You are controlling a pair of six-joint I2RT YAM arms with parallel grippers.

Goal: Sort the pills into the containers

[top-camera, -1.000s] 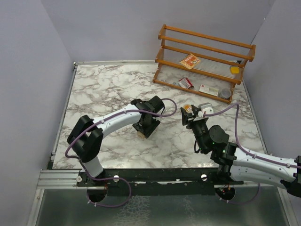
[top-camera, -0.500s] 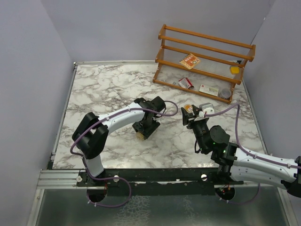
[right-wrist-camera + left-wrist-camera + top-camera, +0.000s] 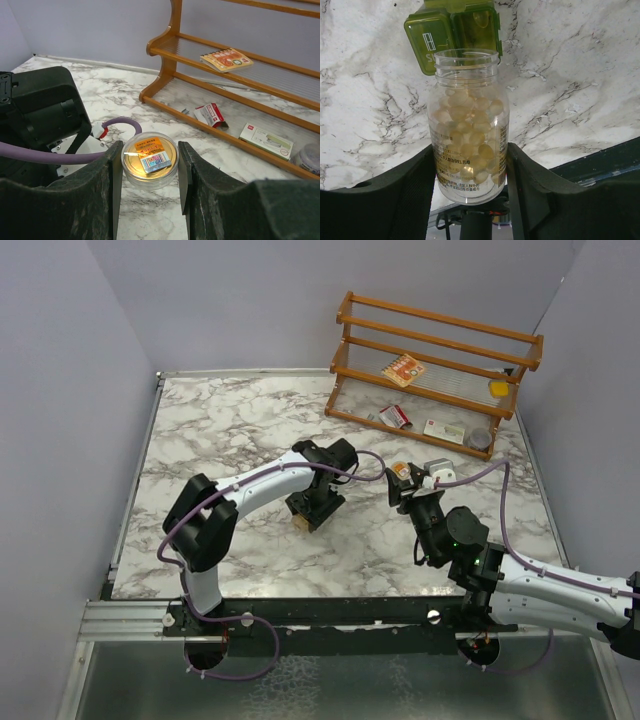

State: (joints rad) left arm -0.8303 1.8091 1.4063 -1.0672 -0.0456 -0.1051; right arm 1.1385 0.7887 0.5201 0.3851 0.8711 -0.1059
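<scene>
The left claw [image 3: 470, 152] is clamped on a clear bottle [image 3: 468, 125] whose cap is off. Its label carries rows of small print, too fine to read. The yellow-orange pills [image 3: 470, 117] are inside the bottle, filling most of it, but for one in the green pill box. The bottle's mouth sits just over the near edge of the green pill box [image 3: 452, 22], which lies on the marble counter [image 3: 570, 75]. One box lid bears an embossed square mark and a letter that may be an "S". The right claw [image 3: 149, 156] grips a round clear cap [image 3: 150, 159] with a gold top. The cap's orange sticker shows a printed code square, but its words cannot be made out. Behind it a wooden rack [image 3: 170, 50] holds a booklet [image 3: 226, 59], a red-and-white carton [image 3: 210, 115] and a white carton [image 3: 265, 141]. Against a second ago, the left arm's elbow has swung right and away from the bases and its wrist has edged right, while the right arm has not shifted.
</scene>
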